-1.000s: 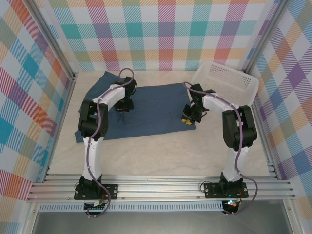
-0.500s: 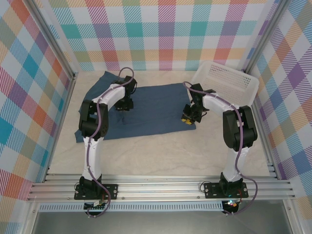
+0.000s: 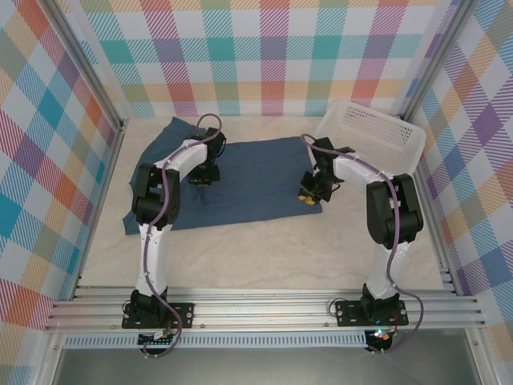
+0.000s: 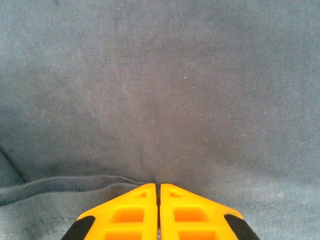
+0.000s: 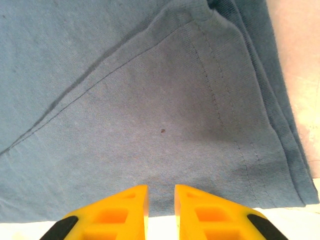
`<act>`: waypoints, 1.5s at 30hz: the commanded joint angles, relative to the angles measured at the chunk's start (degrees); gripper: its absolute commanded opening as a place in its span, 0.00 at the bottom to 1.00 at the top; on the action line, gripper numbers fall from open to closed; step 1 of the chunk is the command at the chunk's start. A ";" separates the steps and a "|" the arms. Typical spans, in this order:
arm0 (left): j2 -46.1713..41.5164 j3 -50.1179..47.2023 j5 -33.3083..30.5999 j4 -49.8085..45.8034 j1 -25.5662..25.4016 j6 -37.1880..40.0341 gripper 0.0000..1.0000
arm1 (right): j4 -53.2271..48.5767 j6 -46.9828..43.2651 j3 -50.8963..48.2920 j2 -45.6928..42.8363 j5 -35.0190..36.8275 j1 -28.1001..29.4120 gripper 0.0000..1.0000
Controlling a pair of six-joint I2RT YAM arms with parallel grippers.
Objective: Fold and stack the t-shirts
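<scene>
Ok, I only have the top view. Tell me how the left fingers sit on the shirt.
Observer: The left gripper is shut on the shirt, with cloth puckering toward its tips.
Operator: Now give me the right.
Observer: The right gripper shows a narrow gap at its tips, right at the shirt's edge. I cannot tell whether it grips cloth.
Operator: Describe that corner.
Observer: Several layers stack along the edge, beside bare table.
</scene>
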 commanded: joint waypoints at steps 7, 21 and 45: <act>-3.66 -0.18 -0.51 -2.16 -0.25 -0.49 0.06 | -1.00 0.35 1.05 -1.59 -0.94 -0.30 0.20; -7.46 -2.61 -1.00 -2.23 -0.34 -1.53 0.05 | -0.81 0.29 0.76 -1.75 -1.13 -0.30 0.21; -12.53 -9.74 4.63 5.97 -2.27 1.72 0.00 | -0.98 0.07 -0.09 -2.86 -1.07 -0.27 0.21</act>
